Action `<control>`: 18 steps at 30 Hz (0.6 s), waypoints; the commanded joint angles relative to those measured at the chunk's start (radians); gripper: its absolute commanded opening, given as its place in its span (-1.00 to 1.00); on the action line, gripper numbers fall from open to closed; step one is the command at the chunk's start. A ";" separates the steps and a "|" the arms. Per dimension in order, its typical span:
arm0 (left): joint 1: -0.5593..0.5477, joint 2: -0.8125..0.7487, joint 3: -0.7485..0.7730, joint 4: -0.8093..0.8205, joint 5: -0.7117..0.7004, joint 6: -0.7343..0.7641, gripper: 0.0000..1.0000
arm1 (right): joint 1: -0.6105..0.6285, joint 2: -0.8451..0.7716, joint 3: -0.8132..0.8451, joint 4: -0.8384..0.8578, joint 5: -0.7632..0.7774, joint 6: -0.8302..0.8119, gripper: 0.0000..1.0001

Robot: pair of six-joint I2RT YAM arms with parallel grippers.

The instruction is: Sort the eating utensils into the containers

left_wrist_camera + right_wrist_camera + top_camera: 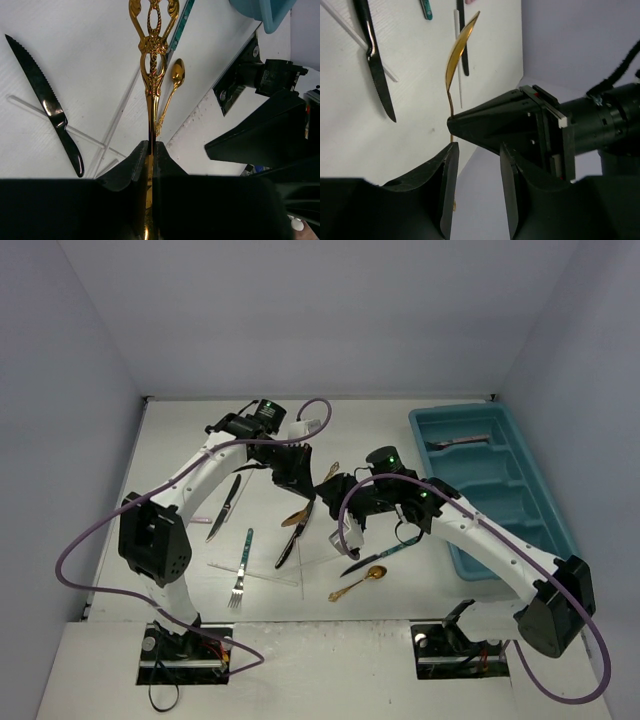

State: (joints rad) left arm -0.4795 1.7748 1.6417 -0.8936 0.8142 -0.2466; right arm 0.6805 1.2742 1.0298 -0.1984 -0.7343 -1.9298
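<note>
Closest to your left wrist camera, the left gripper (150, 146) is pinched tight on a gold spoon (152, 50). Its pierced, scrolled handle runs straight ahead of the jaws, and the rest is swallowed between the fingers. Left of the jaws a dark serrated knife (47, 100) lies flat on the table. Just right of them sits a second gold spoon (176, 75). Far right, only a corner of the teal tray (265, 10) shows. Your right gripper (479, 147) has its jaws apart. The held spoon's thin stem sits beside one finger, but you cannot tell whether they touch.
</note>
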 commanded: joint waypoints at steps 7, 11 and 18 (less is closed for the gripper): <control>-0.016 -0.044 0.010 -0.027 0.038 0.019 -1.00 | 0.028 0.057 0.046 -0.056 0.098 -0.044 -0.36; -0.017 -0.058 0.004 -0.029 0.047 0.020 -1.00 | 0.029 0.074 0.057 -0.083 0.126 -0.041 -0.37; -0.039 -0.092 -0.033 -0.030 0.033 0.030 -1.00 | 0.016 0.097 0.073 -0.087 0.151 -0.015 -0.38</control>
State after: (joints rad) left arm -0.5008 1.7633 1.6108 -0.9179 0.8227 -0.2353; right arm 0.7017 1.3562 1.0473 -0.2840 -0.6016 -1.9611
